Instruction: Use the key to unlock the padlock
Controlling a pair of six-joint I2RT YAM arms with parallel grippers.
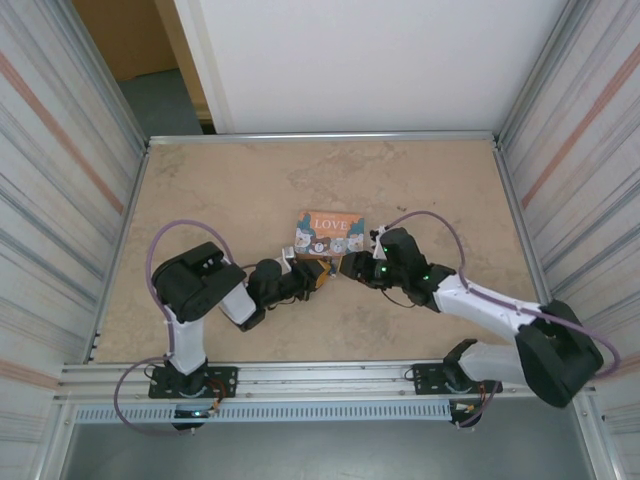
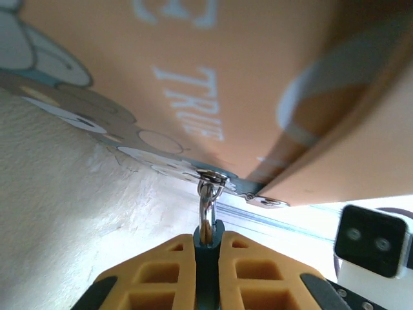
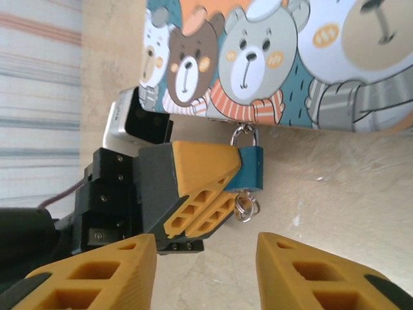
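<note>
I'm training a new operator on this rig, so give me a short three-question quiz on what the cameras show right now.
1. True or false: the right gripper has its jaws shut on the padlock.
2. What does the padlock's shackle hang from? A) the bear tin B) a wall hook C) a drawer handle
3. Fill in: the left gripper has its jaws shut on the ____.

Key: 1 false, its jaws stand open with nothing between them; 2 A; 3 padlock.
</note>
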